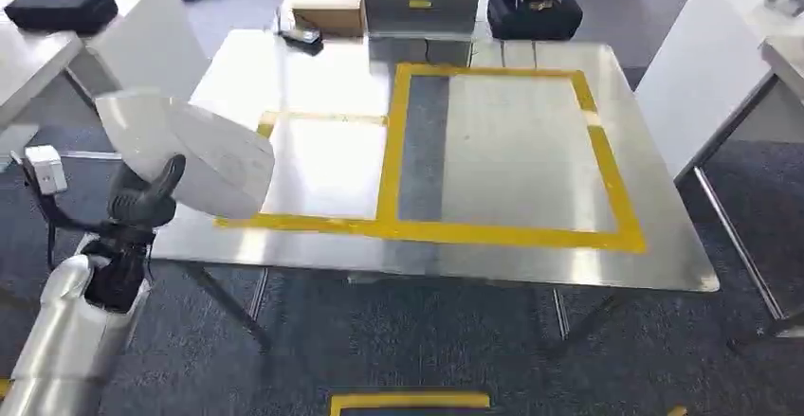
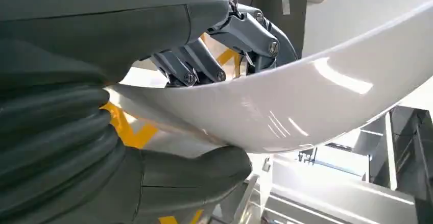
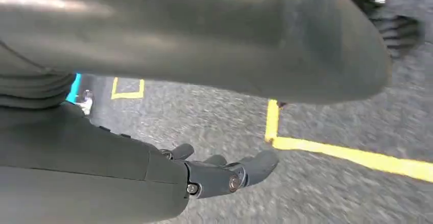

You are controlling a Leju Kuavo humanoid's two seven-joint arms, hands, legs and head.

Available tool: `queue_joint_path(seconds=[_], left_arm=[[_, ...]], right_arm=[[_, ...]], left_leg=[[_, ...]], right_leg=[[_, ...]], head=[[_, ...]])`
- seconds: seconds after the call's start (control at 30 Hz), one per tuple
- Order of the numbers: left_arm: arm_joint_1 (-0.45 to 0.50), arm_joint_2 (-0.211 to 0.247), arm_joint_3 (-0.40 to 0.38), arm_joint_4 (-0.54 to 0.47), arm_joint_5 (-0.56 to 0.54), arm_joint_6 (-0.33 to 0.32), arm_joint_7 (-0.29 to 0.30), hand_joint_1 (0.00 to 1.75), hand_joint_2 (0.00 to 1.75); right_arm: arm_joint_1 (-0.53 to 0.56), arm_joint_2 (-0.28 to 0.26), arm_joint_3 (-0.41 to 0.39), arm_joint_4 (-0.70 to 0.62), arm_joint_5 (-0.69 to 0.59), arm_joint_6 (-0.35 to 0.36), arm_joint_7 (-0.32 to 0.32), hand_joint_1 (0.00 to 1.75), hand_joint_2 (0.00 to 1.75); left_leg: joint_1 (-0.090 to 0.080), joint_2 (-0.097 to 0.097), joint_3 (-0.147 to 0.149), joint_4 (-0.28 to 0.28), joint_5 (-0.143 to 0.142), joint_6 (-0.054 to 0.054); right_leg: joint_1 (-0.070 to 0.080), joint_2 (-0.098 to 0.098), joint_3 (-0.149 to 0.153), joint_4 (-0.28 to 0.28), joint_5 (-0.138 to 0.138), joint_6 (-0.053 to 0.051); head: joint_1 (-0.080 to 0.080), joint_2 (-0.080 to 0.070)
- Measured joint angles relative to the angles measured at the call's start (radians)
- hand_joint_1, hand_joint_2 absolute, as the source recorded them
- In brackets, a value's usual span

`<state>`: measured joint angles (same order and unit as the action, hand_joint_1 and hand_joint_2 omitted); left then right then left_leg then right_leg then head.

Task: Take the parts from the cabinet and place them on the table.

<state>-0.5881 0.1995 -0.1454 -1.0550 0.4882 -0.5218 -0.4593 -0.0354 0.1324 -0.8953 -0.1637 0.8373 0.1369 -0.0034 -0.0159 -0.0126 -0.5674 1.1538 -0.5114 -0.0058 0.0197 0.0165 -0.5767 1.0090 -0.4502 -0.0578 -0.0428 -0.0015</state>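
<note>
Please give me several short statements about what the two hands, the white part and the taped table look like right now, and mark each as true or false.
1. The left hand holds the white curved part. True.
2. The white curved part lies flat inside the yellow tape rectangle. False: it is held up at the near left corner of the metal table, not set down.
3. The right hand holds a second part. False: it holds nothing and hangs over the grey floor.
4. Yellow tape lines mark the floor in the right wrist view. True.
</note>
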Motion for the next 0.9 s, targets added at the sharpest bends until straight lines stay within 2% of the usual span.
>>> queue_joint_path(seconds=[0.03,0.07,0.1,0.13,0.17,0.2,0.27,0.3,0.33,0.37,0.4,0.47,0.5,0.53,0.57,0.6,0.63,0.67,0.7,0.73,0.77,0.8,0.83,0.9], left_arm=[[-0.021,-0.005,-0.009,0.035,-0.032,0.017,-0.015,1.75,1.75],[-0.045,-0.014,-0.021,0.080,-0.083,0.045,-0.032,1.75,1.75],[-0.069,-0.024,-0.033,0.124,-0.142,0.081,-0.049,1.75,1.75],[-0.094,-0.038,-0.052,0.178,-0.219,0.125,-0.070,1.75,1.75],[-0.122,-0.053,-0.074,0.224,-0.283,0.179,-0.089,1.75,1.75],[-0.152,-0.069,-0.097,0.279,-0.349,0.217,-0.098,1.75,1.75],[-0.210,-0.094,-0.131,0.378,-0.407,0.230,-0.097,1.75,1.75],[-0.229,-0.108,-0.148,0.428,-0.419,0.229,-0.096,1.75,1.75],[-0.245,-0.125,-0.163,0.466,-0.429,0.225,-0.092,1.75,1.75],[-0.249,-0.138,-0.173,0.487,-0.444,0.220,-0.092,1.75,1.75],[-0.252,-0.151,-0.183,0.510,-0.456,0.220,-0.096,1.75,1.75],[-0.270,-0.175,-0.205,0.541,-0.481,0.227,-0.108,1.75,1.75],[-0.278,-0.181,-0.214,0.553,-0.488,0.231,-0.109,1.75,1.75],[-0.281,-0.189,-0.224,0.570,-0.497,0.235,-0.110,1.75,1.75],[-0.282,-0.196,-0.232,0.582,-0.507,0.239,-0.113,1.75,1.75],[-0.282,-0.201,-0.239,0.588,-0.513,0.241,-0.113,1.75,1.75],[-0.282,-0.206,-0.247,0.594,-0.521,0.242,-0.113,1.75,1.75],[-0.281,-0.213,-0.254,0.601,-0.529,0.242,-0.112,1.75,1.75],[-0.281,-0.215,-0.258,0.608,-0.532,0.242,-0.112,1.75,1.75],[-0.280,-0.218,-0.264,0.614,-0.541,0.242,-0.111,1.75,1.75],[-0.280,-0.220,-0.269,0.619,-0.547,0.245,-0.109,1.75,1.75],[-0.280,-0.221,-0.270,0.622,-0.552,0.248,-0.110,1.75,1.75],[-0.281,-0.221,-0.272,0.624,-0.555,0.249,-0.109,1.75,1.75],[-0.281,-0.225,-0.279,0.629,-0.562,0.254,-0.111,1.75,1.75]], right_arm=[[-0.001,0.000,-0.005,0.000,-0.001,-0.001,0.002,0.00,0.00],[-0.003,0.000,-0.007,0.000,-0.001,-0.003,0.007,0.00,0.00],[-0.004,0.000,-0.010,0.000,-0.002,-0.008,0.012,0.00,0.00],[-0.004,0.001,-0.012,0.000,-0.002,-0.012,0.015,0.00,0.00],[-0.004,0.002,-0.014,0.000,-0.003,-0.013,0.019,0.00,0.00],[-0.003,0.003,-0.014,0.000,-0.003,-0.013,0.022,0.00,0.00],[-0.004,0.005,-0.015,0.000,-0.003,-0.013,0.025,0.00,0.00],[-0.006,0.005,-0.017,0.000,-0.002,-0.014,0.028,0.00,0.00],[-0.009,0.005,-0.019,0.000,-0.001,-0.015,0.028,0.00,0.00],[-0.011,0.005,-0.021,0.000,0.000,-0.014,0.030,0.00,0.00],[-0.010,0.005,-0.021,0.000,0.002,-0.014,0.030,0.00,0.00],[-0.011,0.002,-0.021,-0.002,0.006,-0.015,0.033,0.00,0.00],[-0.011,0.002,-0.021,-0.001,0.009,-0.015,0.037,0.00,0.00],[-0.013,0.002,-0.021,-0.002,0.014,-0.015,0.043,0.00,0.00],[-0.015,0.002,-0.021,-0.002,0.016,-0.016,0.049,0.00,0.00],[-0.015,0.002,-0.021,-0.002,0.019,-0.016,0.052,0.00,0.00],[-0.013,0.001,-0.021,-0.002,0.021,-0.017,0.056,0.00,0.00],[-0.012,0.001,-0.021,-0.002,0.022,-0.017,0.058,0.00,0.00],[-0.011,0.000,-0.021,-0.002,0.021,-0.018,0.060,0.00,0.00],[-0.012,-0.001,-0.021,-0.002,0.021,-0.019,0.060,0.00,0.00],[-0.013,-0.001,-0.021,-0.002,0.021,-0.020,0.059,0.00,0.00],[-0.016,0.000,-0.021,-0.001,0.021,-0.020,0.058,0.00,0.00],[-0.019,0.000,-0.021,-0.002,0.021,-0.019,0.057,0.00,0.00],[-0.017,0.000,-0.021,-0.002,0.022,-0.017,0.056,0.00,0.00]], left_leg=[[0.005,0.001,-0.042,0.059,-0.015,-0.005],[0.011,0.001,-0.090,0.117,-0.052,-0.013],[0.015,0.002,-0.126,0.151,-0.087,-0.018],[0.019,0.004,-0.149,0.157,-0.097,-0.024],[0.022,0.006,-0.155,0.131,-0.081,-0.026],[0.025,0.007,-0.145,0.072,-0.033,-0.030],[0.033,0.008,-0.104,-0.093,0.122,-0.035],[0.031,0.006,-0.105,-0.125,0.130,-0.033],[0.028,0.006,-0.101,-0.125,0.108,-0.018],[0.026,0.005,-0.101,-0.121,0.124,-0.010],[0.022,0.004,-0.102,-0.118,0.119,-0.003],[0.029,0.004,-0.090,-0.126,0.114,0.010],[0.029,0.008,-0.082,-0.129,0.109,0.018],[0.029,0.010,-0.077,-0.131,0.105,0.024],[0.028,0.014,-0.074,-0.131,0.099,0.027],[0.028,0.017,-0.070,-0.130,0.094,0.028],[0.028,0.018,-0.065,-0.130,0.088,0.028],[0.028,0.020,-0.058,-0.130,0.083,0.027],[0.028,0.023,-0.050,-0.129,0.078,0.025],[0.029,0.026,-0.044,-0.126,0.072,0.021],[0.030,0.030,-0.040,-0.124,0.067,0.016],[0.022,0.032,-0.038,-0.119,0.062,0.008],[0.019,0.034,-0.040,-0.116,0.055,0.001],[0.018,0.047,-0.032,-0.125,0.055,-0.012]], right_leg=[[-0.002,0.000,0.006,0.000,-0.007,0.000],[-0.006,0.000,0.013,0.000,-0.016,0.003],[-0.009,0.000,0.020,0.000,-0.025,0.006],[-0.012,0.000,0.029,0.000,-0.033,0.009],[-0.016,0.000,0.040,0.000,-0.042,0.012],[-0.021,0.000,0.053,0.001,-0.053,0.016],[-0.027,0.001,0.075,0.003,-0.076,0.029],[-0.027,0.002,0.082,0.011,-0.086,0.037],[-0.027,0.007,0.074,0.010,-0.090,0.044],[-0.027,0.007,0.071,0.009,-0.095,0.052],[-0.029,0.008,0.074,0.005,-0.097,0.058],[-0.033,0.002,0.077,0.012,-0.112,0.071],[-0.032,-0.004,0.059,0.052,-0.125,0.077],[-0.033,-0.006,0.016,0.124,-0.149,0.081],[-0.034,-0.006,-0.043,0.216,-0.178,0.084],[-0.034,-0.006,-0.092,0.287,-0.194,0.087],[-0.034,-0.007,-0.126,0.325,-0.190,0.088],[-0.035,-0.008,-0.137,0.315,-0.161,0.088],[-0.036,-0.011,-0.124,0.259,-0.111,0.088],[-0.037,-0.020,-0.090,0.165,-0.052,0.087],[-0.037,-0.040,-0.055,0.080,-0.009,0.087],[-0.033,-0.071,-0.041,0.032,-0.013,0.086],[-0.031,-0.053,-0.041,0.030,-0.011,0.073],[-0.029,-0.040,-0.044,0.032,-0.013,0.061]], head=[[0.003,0.000],[0.001,0.000],[0.002,0.000],[0.002,0.000],[0.001,0.000],[0.002,0.000],[0.002,0.000],[0.002,0.000],[0.001,0.000],[0.002,0.000],[0.003,0.000],[0.003,0.000],[0.008,0.000],[0.011,0.000],[0.010,0.000],[0.011,0.000],[0.011,0.000],[0.012,0.000],[0.013,0.000],[0.013,0.000],[0.014,0.000],[0.016,0.000],[0.016,0.000],[0.015,0.000]])
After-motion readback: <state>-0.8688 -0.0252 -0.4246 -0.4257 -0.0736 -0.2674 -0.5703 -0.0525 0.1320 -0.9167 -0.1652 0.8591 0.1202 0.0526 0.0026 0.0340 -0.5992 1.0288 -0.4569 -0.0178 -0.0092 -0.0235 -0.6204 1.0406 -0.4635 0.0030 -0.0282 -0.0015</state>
